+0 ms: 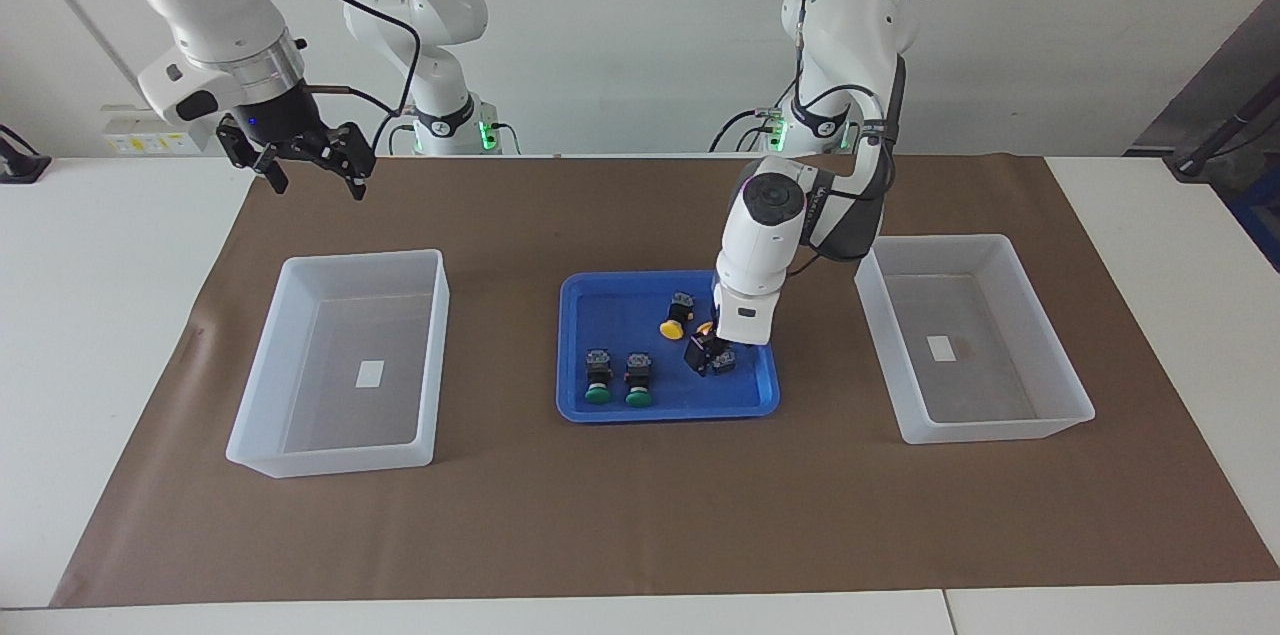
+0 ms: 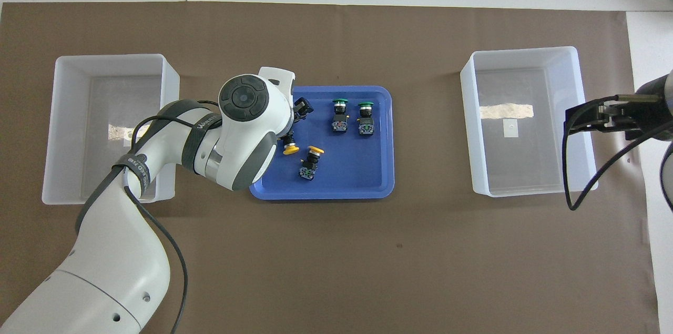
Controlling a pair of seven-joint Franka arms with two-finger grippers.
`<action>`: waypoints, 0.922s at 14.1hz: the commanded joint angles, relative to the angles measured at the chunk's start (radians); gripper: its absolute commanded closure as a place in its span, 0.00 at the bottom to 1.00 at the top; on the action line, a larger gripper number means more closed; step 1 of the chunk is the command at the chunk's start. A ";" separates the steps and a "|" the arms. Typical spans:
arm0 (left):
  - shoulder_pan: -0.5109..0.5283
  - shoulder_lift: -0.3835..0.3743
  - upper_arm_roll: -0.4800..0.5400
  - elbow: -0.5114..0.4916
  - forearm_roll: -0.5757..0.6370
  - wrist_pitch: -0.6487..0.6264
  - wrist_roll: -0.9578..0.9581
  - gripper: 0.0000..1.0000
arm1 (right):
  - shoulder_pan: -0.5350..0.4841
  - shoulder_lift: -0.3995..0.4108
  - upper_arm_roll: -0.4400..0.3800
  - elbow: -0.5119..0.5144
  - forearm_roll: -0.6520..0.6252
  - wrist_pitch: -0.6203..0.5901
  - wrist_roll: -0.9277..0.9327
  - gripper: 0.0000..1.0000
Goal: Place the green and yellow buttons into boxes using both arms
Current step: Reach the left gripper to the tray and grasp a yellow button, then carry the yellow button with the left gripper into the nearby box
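Reaching down into the shallow blue plastic tray (image 1: 620,310) at the middle of the brown paper mat (image 1: 640,515), the left gripper (image 1: 712,352) is seen in the facing view at the tray's end toward the left arm. One yellow-capped push-button switch with a dark blocky body (image 1: 706,329) shows only as a sliver of cap beside the wrist; whether the fingers are clamped on it cannot be told. A second yellow-capped switch (image 1: 676,318) lies just beside it on its side, with its long axis slanted and its cap pointing away from the robots. Two green-capped switches (image 1: 598,378) (image 1: 639,380) lie side by side, near each other, with their long axes running straight away from the robots and their caps at the ends farther from the robots. The right gripper (image 1: 312,167) hangs in the air at the mat's edge, its fingers spread apart and holding nothing. Two translucent white rectangular plastic bins (image 1: 262,375) (image 1: 1050,335) stand at either end of the tray, well apart from it.

In the overhead view the left arm's wrist covers most of the left gripper (image 2: 297,113). The first yellow cap (image 2: 291,150) shows just below the wrist, its body hidden. The other yellow switch (image 2: 310,162) lies tilted on the blue tray (image 2: 368,186). The green-capped pair (image 2: 339,114) (image 2: 366,117) lies parallel, caps farther from the robots. The right gripper (image 2: 575,122) is seen over the edge of one bin (image 2: 526,189), fingers apart; the other bin (image 2: 63,129) is partly covered by the left arm.
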 commanded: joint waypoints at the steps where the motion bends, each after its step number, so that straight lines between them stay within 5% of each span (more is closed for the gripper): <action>1: -0.016 -0.006 0.017 -0.018 0.025 0.030 -0.026 0.00 | -0.006 -0.003 0.003 -0.001 0.005 -0.010 0.004 0.00; 7: -0.035 -0.013 0.018 -0.070 0.026 0.064 -0.031 0.00 | -0.006 -0.003 0.003 -0.001 0.005 -0.010 0.004 0.00; 8: -0.035 -0.013 0.018 -0.072 0.026 0.064 -0.032 0.14 | -0.006 -0.003 0.003 -0.001 0.005 -0.010 0.004 0.00; 10: -0.033 -0.013 0.017 -0.070 0.026 0.064 -0.032 0.74 | -0.006 -0.003 0.003 -0.001 0.005 -0.010 0.004 0.00; 11: -0.033 -0.013 0.017 -0.065 0.028 0.061 -0.031 0.95 | -0.006 -0.003 0.003 -0.001 0.005 -0.010 0.004 0.00; 13: -0.032 -0.013 0.018 -0.050 0.029 0.043 -0.025 1.00 | -0.006 -0.003 0.003 -0.001 0.005 -0.010 0.004 0.00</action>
